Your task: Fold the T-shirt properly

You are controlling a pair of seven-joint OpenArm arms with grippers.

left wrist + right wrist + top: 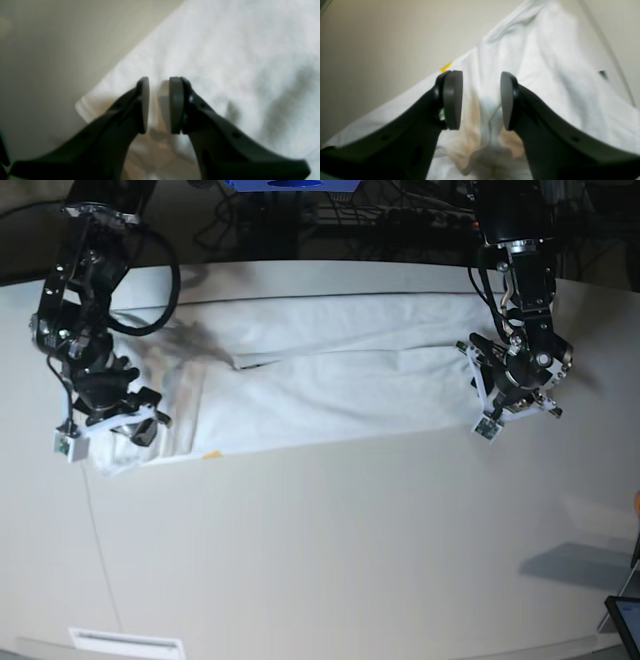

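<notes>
The large white cotton T-shirt (320,375) lies across the upper half of the base view as a long horizontal band on the pale beige table (330,550), reaching from the left arm's end at the right of the frame to the right arm's end at the left. It shows its plain white side. A long lengthwise fold edge runs through the middle of the band, with soft creases along it and a darker pocket of shadow near the upper left. At the lower left the cloth bunches into a rumpled sleeve-like lump, and a tiny yellow fleck of print peeks out at the lower edge there; the same yellow spot shows at the cloth's edge in the right wrist view.

The right gripper (481,100), with dark grey plastic fingers and rounded pads, sits over that bunched end with its jaws spread apart; white cloth and a seam lie in the gap, and neither pad presses on them.

The left gripper (159,105) is at the hemmed corner of the T-shirt, at the right of the base view. Its jaws stand close together with a narrow gap, and the white cloth lies on the table below the pads, not pinched.
</notes>
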